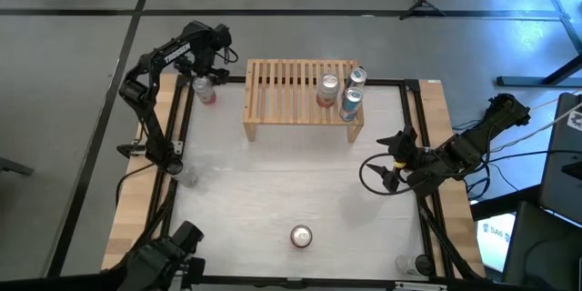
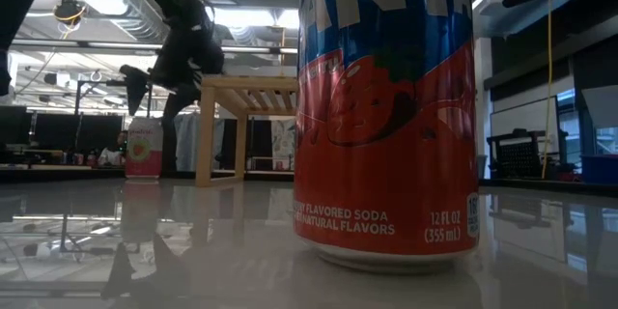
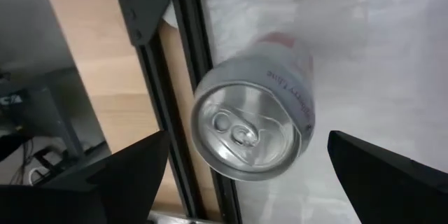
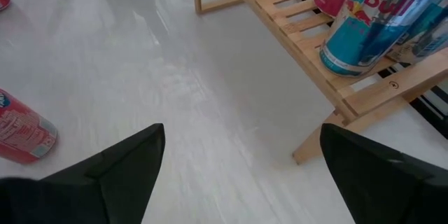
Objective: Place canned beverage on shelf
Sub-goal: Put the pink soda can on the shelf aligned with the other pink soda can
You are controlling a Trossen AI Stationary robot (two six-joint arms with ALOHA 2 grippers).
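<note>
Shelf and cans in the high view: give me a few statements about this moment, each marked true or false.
1. Three cans stand on the shelf. True: the pink can and two blue cans crowd its right end.
2. The left pincer is shut on a can. False: it is open, hovering over the pale pink can left of the shelf.
3. A red can stands alone on the table near the front edge. True.
4. The right pincer holds a blue can. False: it is open and empty, off the shelf's right front corner.
5. The shelf's left half is full. False: its slats there are bare.
</note>
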